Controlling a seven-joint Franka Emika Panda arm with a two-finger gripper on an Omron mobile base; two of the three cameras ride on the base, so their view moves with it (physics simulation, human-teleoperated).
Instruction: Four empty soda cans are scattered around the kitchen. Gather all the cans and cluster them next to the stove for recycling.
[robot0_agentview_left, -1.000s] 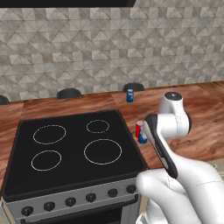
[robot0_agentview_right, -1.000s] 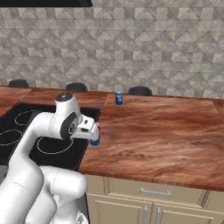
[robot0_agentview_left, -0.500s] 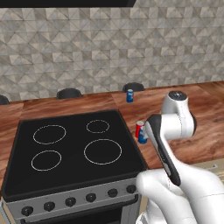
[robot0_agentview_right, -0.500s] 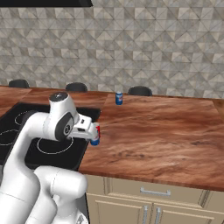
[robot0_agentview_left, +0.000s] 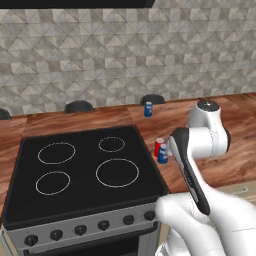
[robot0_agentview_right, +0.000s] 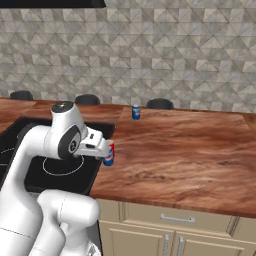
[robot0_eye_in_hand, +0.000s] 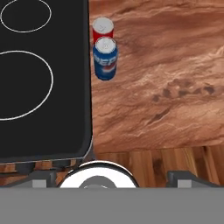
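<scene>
Since a second ago the arm has drawn back and lifted its gripper (robot0_agentview_right: 102, 149) away from the blue soda can (robot0_eye_in_hand: 105, 58) and red soda can (robot0_eye_in_hand: 103, 29), which stand touching on the countertop (robot0_agentview_right: 190, 155) just beside the stove (robot0_agentview_left: 85, 170), while another blue can (robot0_agentview_left: 148, 109) waits near the back wall. The jaws stand wide and hold nothing (both cans stay upright). Swinging off for the far can, the hand could clip the pair and topple them.
</scene>
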